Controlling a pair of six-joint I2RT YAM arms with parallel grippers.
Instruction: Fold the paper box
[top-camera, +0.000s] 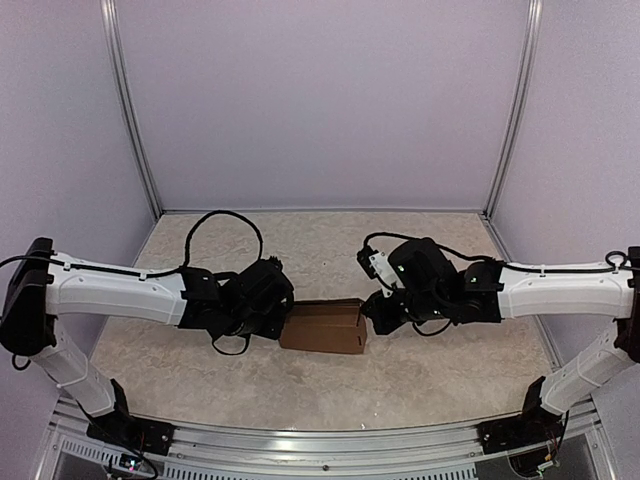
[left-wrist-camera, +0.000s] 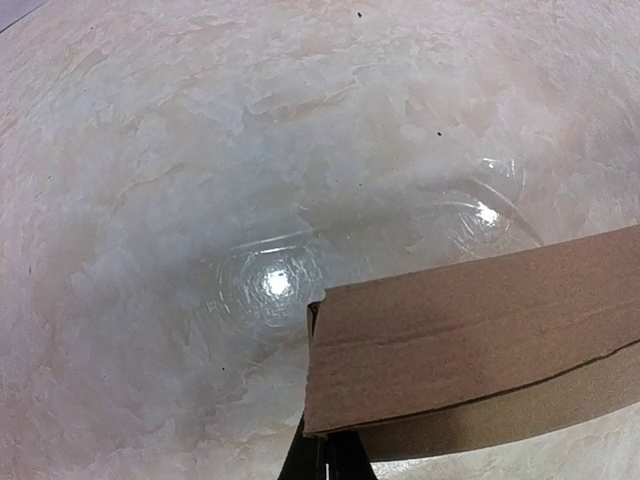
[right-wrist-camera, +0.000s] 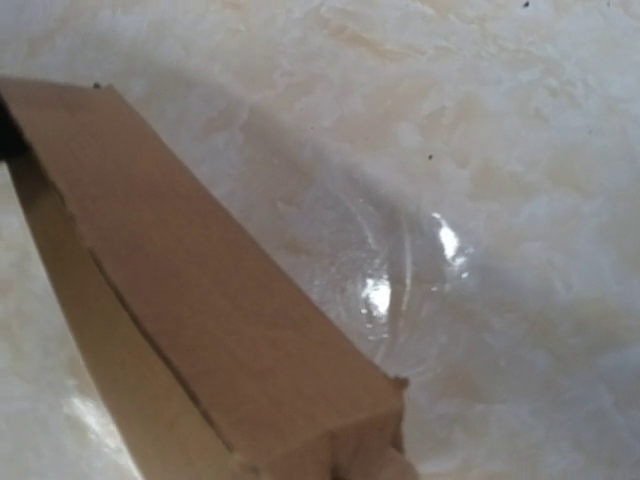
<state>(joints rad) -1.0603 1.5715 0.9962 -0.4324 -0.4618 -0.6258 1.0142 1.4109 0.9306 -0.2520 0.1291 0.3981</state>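
The paper box (top-camera: 322, 328) is a folded, slim brown cardboard box lying on the table between my two arms. My left gripper (top-camera: 283, 322) is at its left end. In the left wrist view the box (left-wrist-camera: 470, 330) fills the lower right, and my dark fingers (left-wrist-camera: 318, 462) sit pressed together against its near corner, holding the thin cardboard. My right gripper (top-camera: 368, 318) is against the box's right end. In the right wrist view the box (right-wrist-camera: 200, 300) runs from the upper left to the bottom centre and hides the fingers.
The table (top-camera: 330, 250) is a pale marbled surface with glare spots. Grey walls with metal posts (top-camera: 135, 120) close it in at the back and sides. A metal rail (top-camera: 320, 440) runs along the near edge.
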